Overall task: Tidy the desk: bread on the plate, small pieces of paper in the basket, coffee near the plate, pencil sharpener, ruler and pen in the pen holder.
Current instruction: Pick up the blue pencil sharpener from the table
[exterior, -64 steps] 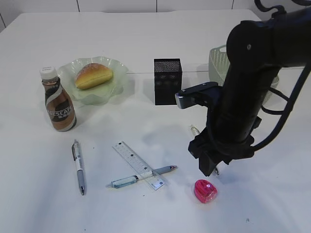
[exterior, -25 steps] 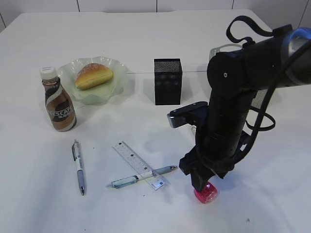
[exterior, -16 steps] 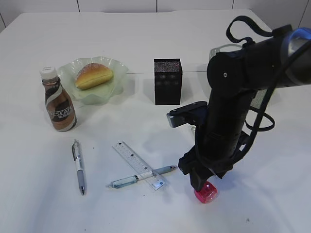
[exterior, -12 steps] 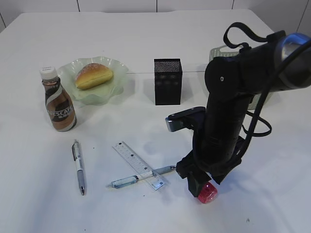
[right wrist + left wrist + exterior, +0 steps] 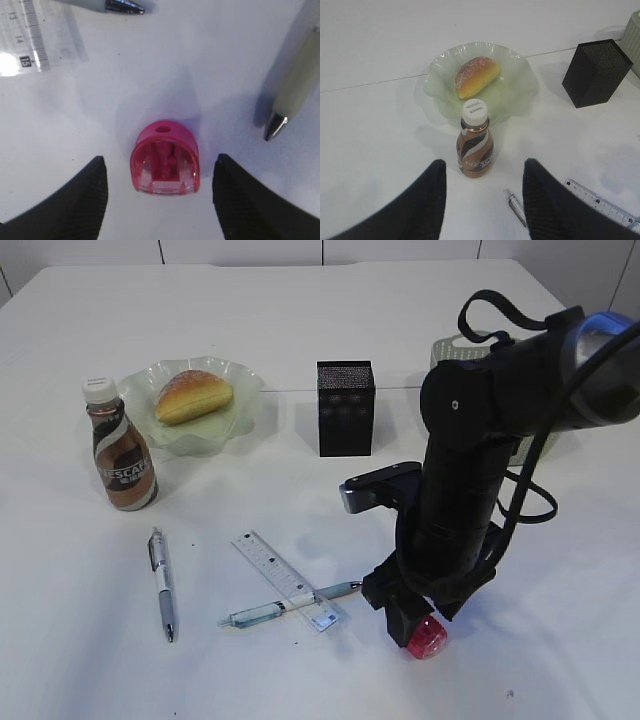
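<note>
My right gripper [image 5: 161, 200] is open, its fingers on either side of the pink pencil sharpener [image 5: 165, 158] without touching it; in the exterior view the sharpener [image 5: 427, 638] peeks out under the arm. The clear ruler [image 5: 284, 579] lies over a teal pen [image 5: 290, 604]. A grey pen [image 5: 162, 583] lies to the left. The black pen holder [image 5: 345, 407] stands behind. The bread [image 5: 192, 395] sits on the green plate [image 5: 236, 375], the coffee bottle [image 5: 119, 447] beside it. My left gripper [image 5: 484, 192] is open and empty well short of the bottle [image 5: 475, 147].
A pale green basket [image 5: 450, 355] stands at the back right, mostly hidden behind my right arm. A third pen's tip [image 5: 276, 126] lies just right of the sharpener. No paper pieces show.
My right arm has come down over the pink sharpener, its open fingers now straddling it near the table. Nothing else has moved.
</note>
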`<state>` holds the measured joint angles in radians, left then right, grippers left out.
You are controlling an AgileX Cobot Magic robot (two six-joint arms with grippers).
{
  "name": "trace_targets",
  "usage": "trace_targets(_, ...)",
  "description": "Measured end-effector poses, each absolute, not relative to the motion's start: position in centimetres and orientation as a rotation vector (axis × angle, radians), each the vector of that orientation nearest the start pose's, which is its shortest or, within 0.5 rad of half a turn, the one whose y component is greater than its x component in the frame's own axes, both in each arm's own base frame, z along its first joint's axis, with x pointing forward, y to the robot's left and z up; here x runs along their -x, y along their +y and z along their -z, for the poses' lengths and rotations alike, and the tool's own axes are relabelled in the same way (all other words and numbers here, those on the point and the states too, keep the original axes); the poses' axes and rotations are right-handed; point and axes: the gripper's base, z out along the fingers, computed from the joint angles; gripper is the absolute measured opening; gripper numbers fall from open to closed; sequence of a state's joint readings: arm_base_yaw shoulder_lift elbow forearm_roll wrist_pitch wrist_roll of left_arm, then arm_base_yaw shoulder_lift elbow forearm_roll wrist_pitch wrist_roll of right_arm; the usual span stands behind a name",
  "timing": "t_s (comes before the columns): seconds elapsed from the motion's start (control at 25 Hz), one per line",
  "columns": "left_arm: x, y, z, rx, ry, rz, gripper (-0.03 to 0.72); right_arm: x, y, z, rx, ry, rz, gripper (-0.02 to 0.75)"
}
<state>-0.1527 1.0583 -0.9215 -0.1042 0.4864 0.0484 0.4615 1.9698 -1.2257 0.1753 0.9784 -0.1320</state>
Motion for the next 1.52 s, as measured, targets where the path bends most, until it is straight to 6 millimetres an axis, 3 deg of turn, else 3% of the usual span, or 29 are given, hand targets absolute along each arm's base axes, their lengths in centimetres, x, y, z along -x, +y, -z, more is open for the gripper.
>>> trace_targets(0.56, -22.2, -3.9, -35.1, -0.145, 2.103, 0.167, 0.347, -30.9, 16.9, -13.0, 0.802, 3.160, -0.200, 0.513)
trace_targets(1.52, -22.2, -3.8, -35.1, -0.147, 2.103, 0.164, 0.347, -31.0, 16.9, -13.0, 0.806, 3.155, -0.198, 0.514)
